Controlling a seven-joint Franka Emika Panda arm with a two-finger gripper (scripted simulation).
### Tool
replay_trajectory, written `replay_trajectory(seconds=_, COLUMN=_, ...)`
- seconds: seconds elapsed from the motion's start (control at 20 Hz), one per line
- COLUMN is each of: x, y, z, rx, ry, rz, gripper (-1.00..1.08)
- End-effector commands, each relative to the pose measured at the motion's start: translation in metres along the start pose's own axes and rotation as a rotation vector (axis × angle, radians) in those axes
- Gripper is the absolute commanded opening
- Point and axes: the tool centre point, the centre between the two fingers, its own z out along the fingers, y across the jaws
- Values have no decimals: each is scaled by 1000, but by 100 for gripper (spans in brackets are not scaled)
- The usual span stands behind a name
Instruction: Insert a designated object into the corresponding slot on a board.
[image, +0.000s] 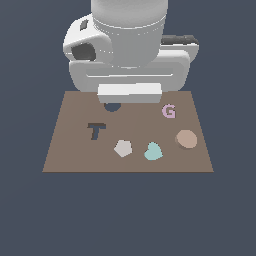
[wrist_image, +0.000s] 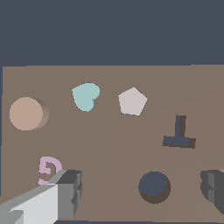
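The pincer (wrist_image: 139, 192) hung above the far part of the board (image: 70, 150), its two fingers (wrist_image: 65, 188) set apart with nothing between them. In the wrist view the dark round slot (wrist_image: 154, 187) lay on the board in the gap between those fingers; in the exterior view the slot (image: 112, 107) peeped out just under the arm's body.

The peach-tan disc (image: 187, 139) rested flat on the board near its edge on the exterior view's right, well apart from the slot and untouched. A pink letter G (image: 169, 111) lay just beyond it, toward the board's far edge. Near the board's front edge sat the teal heart (image: 153, 151) and the grey pentagon (image: 122, 148), side by side, with the dark T-shaped cutout (image: 96, 131) beyond the pentagon.

By the look of it, the task stood at its start: the reach for the disc was not yet made. The next move would call for carrying the pincer across to the disc, centring over it, and lowering with the fingers wide enough to span its rim.
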Motion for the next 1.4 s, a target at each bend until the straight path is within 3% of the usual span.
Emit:
replay_trajectory(seconds=0.0, x=0, y=0, z=0, rx=0, ry=0, rz=0, gripper=100)
replay_trajectory(seconds=0.45, x=5, y=-26, z=18, rx=-2, ry=-2, rz=6, gripper=100)
replay_trajectory(seconds=1.1, x=28, y=-128, z=90, rx=-10, ry=-12, rz=30, gripper=100)
replay_trajectory(seconds=1.35, x=36, y=-156, z=110, rx=-12, ry=-15, rz=36, gripper=100)
